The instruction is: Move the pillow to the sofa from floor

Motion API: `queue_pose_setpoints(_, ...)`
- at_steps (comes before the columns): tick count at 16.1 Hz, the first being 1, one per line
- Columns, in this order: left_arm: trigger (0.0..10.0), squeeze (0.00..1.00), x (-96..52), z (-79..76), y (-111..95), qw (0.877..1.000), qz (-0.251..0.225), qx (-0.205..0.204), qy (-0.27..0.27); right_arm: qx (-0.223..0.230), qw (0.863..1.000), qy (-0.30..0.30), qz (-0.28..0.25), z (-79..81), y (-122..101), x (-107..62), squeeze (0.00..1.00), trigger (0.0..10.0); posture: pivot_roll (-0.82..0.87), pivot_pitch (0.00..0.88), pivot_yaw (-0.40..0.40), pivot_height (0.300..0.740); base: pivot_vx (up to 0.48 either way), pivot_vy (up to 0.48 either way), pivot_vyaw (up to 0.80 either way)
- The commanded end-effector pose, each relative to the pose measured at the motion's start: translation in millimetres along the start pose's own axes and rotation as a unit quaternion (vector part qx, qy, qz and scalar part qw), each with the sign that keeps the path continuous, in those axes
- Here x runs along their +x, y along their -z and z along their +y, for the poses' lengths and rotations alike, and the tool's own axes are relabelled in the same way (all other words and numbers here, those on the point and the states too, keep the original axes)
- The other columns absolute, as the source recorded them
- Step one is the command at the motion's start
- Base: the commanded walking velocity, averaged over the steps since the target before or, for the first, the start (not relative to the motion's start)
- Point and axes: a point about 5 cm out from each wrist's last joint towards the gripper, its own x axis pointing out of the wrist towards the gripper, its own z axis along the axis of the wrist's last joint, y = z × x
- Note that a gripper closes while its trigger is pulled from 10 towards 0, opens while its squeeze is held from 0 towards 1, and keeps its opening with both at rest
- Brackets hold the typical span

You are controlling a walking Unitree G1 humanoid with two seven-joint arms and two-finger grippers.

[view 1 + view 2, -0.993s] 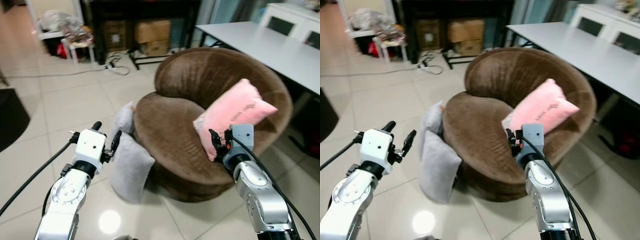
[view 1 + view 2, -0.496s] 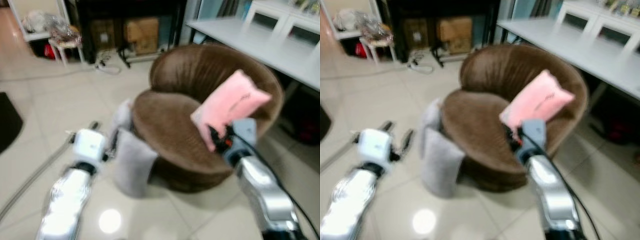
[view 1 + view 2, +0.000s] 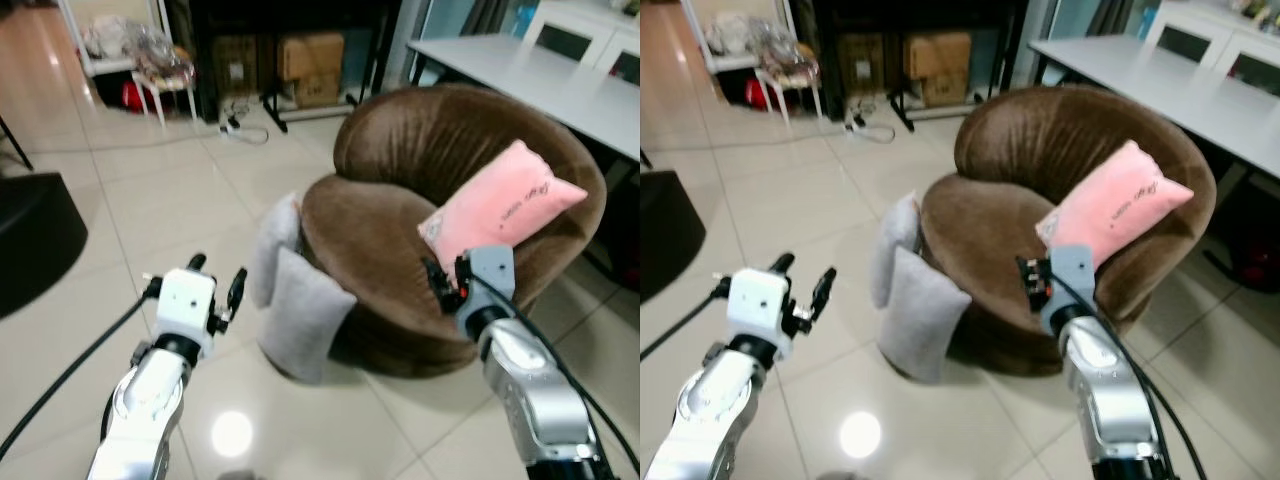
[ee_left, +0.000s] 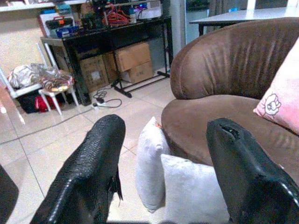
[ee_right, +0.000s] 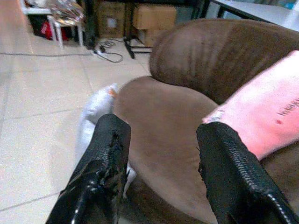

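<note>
**Both grippers open, pillows waiting on floor**

Left gripper (image 3: 217,288) is hovering over the tiled floor (image 3: 150,200), fingers spread with nothing between them, pointing toward two grey pillows. Right gripper (image 3: 438,283) is hanging over the front edge of the brown sofa (image 3: 400,170), fingers also apart and empty, just beside the lower corner of the pink pillow (image 3: 500,205). Front grey pillow (image 3: 300,315) is standing upright on the floor, leaning against the sofa's left side; rear grey pillow (image 3: 272,245) is standing just behind it, touching the sofa too. Pink pillow is lying tilted against the sofa's backrest. White table (image 3: 530,85) is standing behind the sofa. Cardboard boxes (image 3: 310,60) are sitting under a black shelf at the back.
</note>
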Motion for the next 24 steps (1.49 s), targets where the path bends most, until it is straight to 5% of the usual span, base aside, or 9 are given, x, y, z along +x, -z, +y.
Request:
queue_pose_setpoints(1, 10.0, 0.0, -0.7, 4.3, -2, 1.0, -0.003, 0.009, -0.006, 0.003, 1.0, -0.022, -0.009, 6.4, -6, 0.7, 0.0, 10.0, 0.05, 0.0, -0.097, 0.74, 0.0, 0.446, 0.0)
queue_pose_setpoints(15, 10.0, 0.0, 0.4, 7.8, -4, 0.999, -0.015, 0.01, -0.034, -0.008, 0.996, -0.088, -0.014, 18.1, -10, 4.9, 0.0, 10.0, 0.06, 0.0, -0.113, 0.74, 0.0, 0.032, -0.62)
queue_pose_setpoints(24, 10.0, 0.0, 1.2, 8.8, -5, 0.999, -0.022, 0.005, -0.031, -0.005, 0.994, -0.11, -0.004, 21.0, -5, 4.7, 0.0, 10.0, 0.07, 0.0, -0.113, 0.74, 0.183, 0.0, 0.36)
